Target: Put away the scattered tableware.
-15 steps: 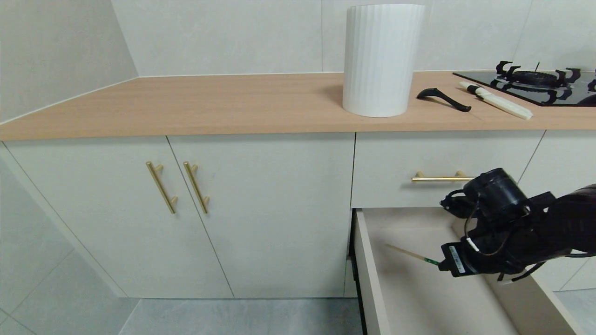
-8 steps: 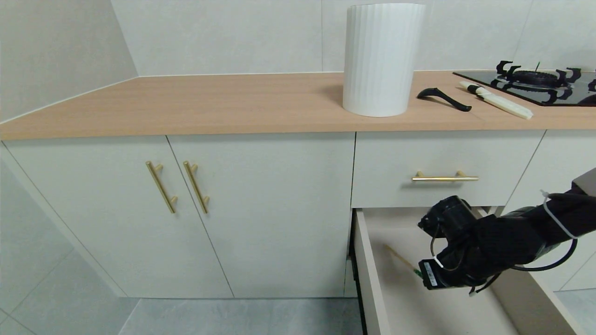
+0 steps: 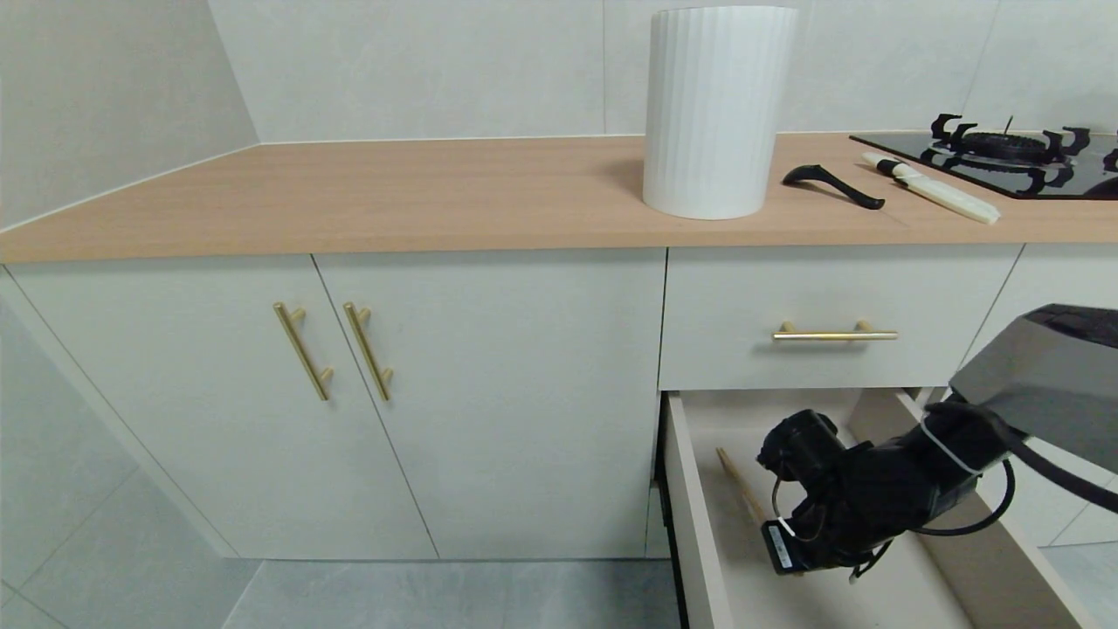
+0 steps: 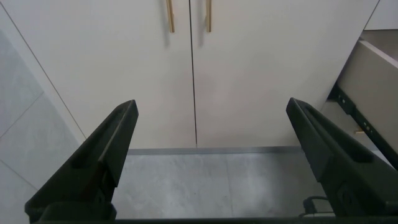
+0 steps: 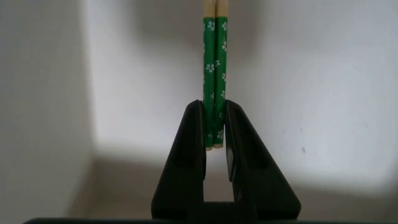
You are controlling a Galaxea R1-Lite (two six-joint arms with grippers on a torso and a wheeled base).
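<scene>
A pair of wooden chopsticks (image 5: pixel 215 68) with green flowered ends is pinched between the fingers of my right gripper (image 5: pixel 215 118), which is shut on them. In the head view the chopsticks (image 3: pixel 736 482) slant low inside the open lower drawer (image 3: pixel 696 524), close to its left wall, their far tips pointing toward the drawer's back. On the counter lie a black curved utensil (image 3: pixel 830 185) and a white knife (image 3: pixel 931 189). My left gripper (image 4: pixel 211 155) hangs open with nothing in it, facing the cabinet doors and the floor.
A tall white ribbed canister (image 3: pixel 714 112) stands on the wooden counter (image 3: pixel 393 188). A black gas hob (image 3: pixel 1004 155) sits at the far right. The upper drawer with a gold handle (image 3: pixel 834 334) is closed, directly above the open one. Two cabinet doors (image 3: pixel 332 349) are closed.
My right arm has sunk down and to the left into the open drawer, carrying the chopsticks. They have swung from nearly level to pointing toward the drawer's back.
</scene>
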